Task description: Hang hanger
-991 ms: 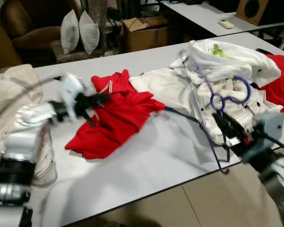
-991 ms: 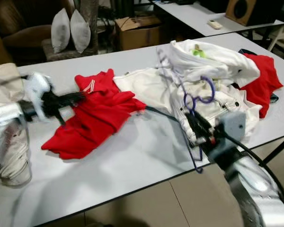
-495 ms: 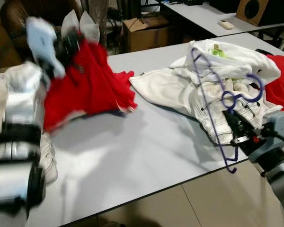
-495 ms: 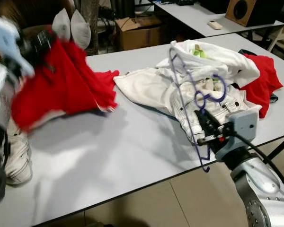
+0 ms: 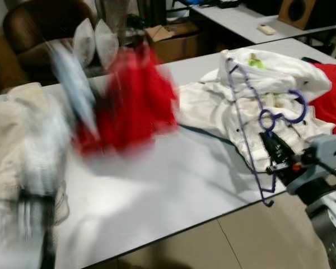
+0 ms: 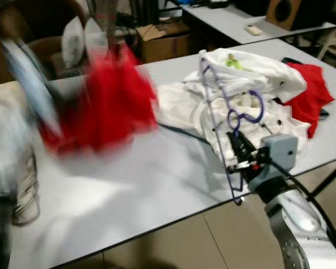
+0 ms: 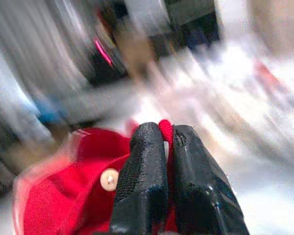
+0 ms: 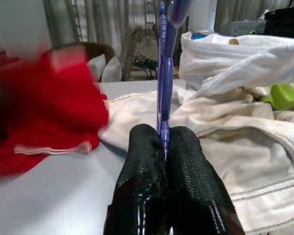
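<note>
The right gripper (image 8: 165, 142) is clamped on a thin purple wire hanger (image 5: 252, 120), held upright above the white garments (image 5: 213, 106) on the grey table (image 5: 173, 179). The left gripper (image 7: 167, 139) pinches a red cloth garment (image 5: 135, 101), lifted and motion-blurred.

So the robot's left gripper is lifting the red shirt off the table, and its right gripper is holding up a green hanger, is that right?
Nearly. The hanger is purple, not green; the right wrist view shows its purple wire pinched in the right gripper. The rest holds: the left gripper is shut on the red shirt, lifted above the table.
</note>
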Available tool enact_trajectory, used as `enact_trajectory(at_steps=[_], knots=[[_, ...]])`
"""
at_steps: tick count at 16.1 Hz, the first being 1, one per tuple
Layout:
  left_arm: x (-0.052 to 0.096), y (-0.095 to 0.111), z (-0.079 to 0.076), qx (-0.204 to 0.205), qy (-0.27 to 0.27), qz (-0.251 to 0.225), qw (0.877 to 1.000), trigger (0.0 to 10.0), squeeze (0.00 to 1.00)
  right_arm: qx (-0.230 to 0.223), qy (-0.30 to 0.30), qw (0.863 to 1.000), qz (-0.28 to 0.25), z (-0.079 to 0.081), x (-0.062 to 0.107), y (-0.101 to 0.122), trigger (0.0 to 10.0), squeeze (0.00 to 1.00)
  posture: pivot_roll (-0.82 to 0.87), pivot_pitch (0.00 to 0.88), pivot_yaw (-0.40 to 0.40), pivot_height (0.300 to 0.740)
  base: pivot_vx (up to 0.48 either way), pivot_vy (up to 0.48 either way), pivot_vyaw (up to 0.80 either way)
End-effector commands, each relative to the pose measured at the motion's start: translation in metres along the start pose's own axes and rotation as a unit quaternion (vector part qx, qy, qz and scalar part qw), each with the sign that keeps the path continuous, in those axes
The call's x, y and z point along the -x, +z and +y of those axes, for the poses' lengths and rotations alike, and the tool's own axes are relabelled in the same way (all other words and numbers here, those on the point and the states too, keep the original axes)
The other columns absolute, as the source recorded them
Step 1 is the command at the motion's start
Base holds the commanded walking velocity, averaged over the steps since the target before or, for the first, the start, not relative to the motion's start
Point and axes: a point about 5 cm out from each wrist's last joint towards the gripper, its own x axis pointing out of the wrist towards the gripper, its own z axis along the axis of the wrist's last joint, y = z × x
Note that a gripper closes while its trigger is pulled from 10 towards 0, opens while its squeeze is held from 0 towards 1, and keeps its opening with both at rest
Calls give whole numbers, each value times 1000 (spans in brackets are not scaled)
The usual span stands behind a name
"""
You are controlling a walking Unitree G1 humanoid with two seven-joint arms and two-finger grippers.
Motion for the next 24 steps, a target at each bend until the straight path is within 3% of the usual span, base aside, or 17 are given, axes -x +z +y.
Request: enact_trajectory(at_steps=[1,2,3,4,5,9,11,12,13,14,17,18,19,21,23,24], knots=[[-3,7,-13,-26,-44,5,999,0,0,3,13,1000,-13,4,-2,5,10000,0,-234,0,68,740,0,0,0],[4,-9,-38,-10,-84,46,995,10000,0,4,20,1000,-9,4,-3,5,10000,0,-224,0,52,740,0,0,0],[7,-13,-48,-6,-109,64,992,10000,0,6,26,1000,-8,3,-5,5,10000,0,-216,0,38,740,0,0,0],[7,-12,-47,1,-107,59,992,10000,380,7,29,1000,-8,3,-6,6,10000,0,-212,0,32,740,0,0,0],[8,-5,-44,21,-109,47,993,10000,1000,9,34,999,-7,2,-9,6,10000,0,-205,0,21,740,0,0,0],[19,4,-44,55,-155,75,984,10000,1000,22,19,1000,4,-9,-10,5,10000,0,-207,0,17,740,0,0,0],[15,11,-35,73,-115,54,989,10000,1000,26,-2,1000,12,-20,-4,4,10000,0,-212,0,27,740,0,0,0],[10,14,-25,79,-73,50,993,10000,1000,31,-12,999,16,-26,0,4,10000,0,-219,0,36,740,0,0,0],[3,14,-5,91,8,58,994,10000,1000,31,-20,999,21,-34,8,4,10000,0,-231,0,49,740,0,0,0],[2,13,1,99,32,62,993,10000,1000,31,-20,999,23,-36,11,4,10000,0,-236,0,54,740,0,0,0],[0,-10,34,115,158,146,970,10000,984,39,-9,998,45,-41,31,3,10000,0,-268,0,80,740,0,0,0],[-3,-18,36,127,166,166,964,10000,541,40,-10,998,47,-41,35,3,10000,0,-277,0,85,740,0,0,0],[-7,-24,34,149,153,171,962,10000,0,40,-11,998,47,-41,36,3,10000,0,-283,0,89,740,0,0,0],[-17,-32,32,150,133,178,964,10000,0,43,-9,998,47,-40,36,4,10000,0,-298,0,104,740,0,0,0],[-22,-37,38,149,147,190,959,10000,0,43,-4,998,45,-37,36,5,10000,0,-305,0,114,740,0,0,0],[-20,-41,43,113,158,218,957,10000,0,43,-3,998,45,-34,35,4,10000,0,-309,0,118,740,0,0,0]])
